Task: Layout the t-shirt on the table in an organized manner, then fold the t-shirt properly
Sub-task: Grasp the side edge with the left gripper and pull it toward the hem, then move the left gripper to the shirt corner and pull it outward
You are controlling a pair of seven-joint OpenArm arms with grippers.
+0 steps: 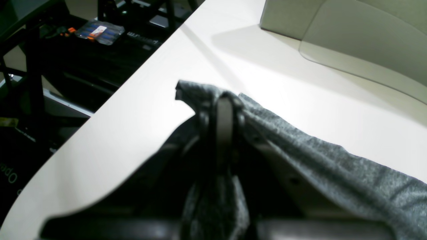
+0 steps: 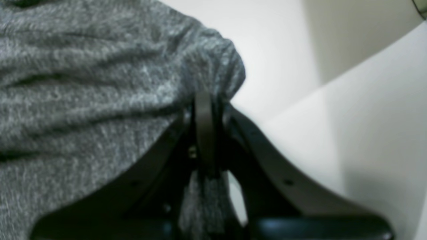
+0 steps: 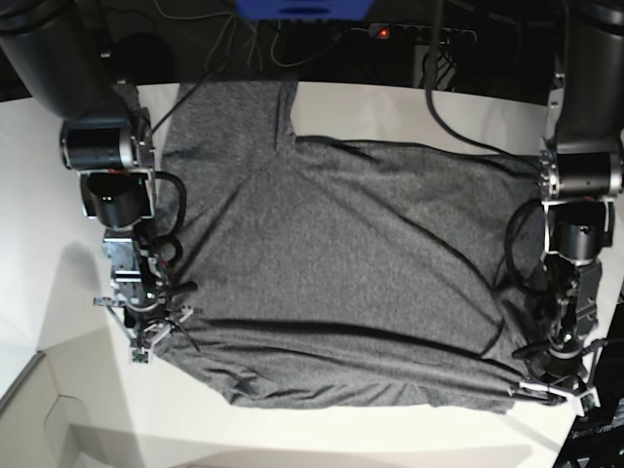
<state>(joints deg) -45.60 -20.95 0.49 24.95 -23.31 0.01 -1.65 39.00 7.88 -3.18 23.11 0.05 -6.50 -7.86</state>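
Lying spread across the large smooth white table (image 3: pixel 390 107), the heathered dark charcoal-grey knit t-shirt (image 3: pixel 341 263) was stretched between the two arms, with one sleeve reaching toward the far table edge. The right gripper (image 3: pixel 161 331) was clamped on the shirt's near corner at the base view's left; the right wrist view showed fabric bunched over the closed jaws. The left gripper (image 3: pixel 556 388) was clamped on the opposite near corner, the cloth draped over its fingers (image 1: pixel 224 116) above the bare tabletop.
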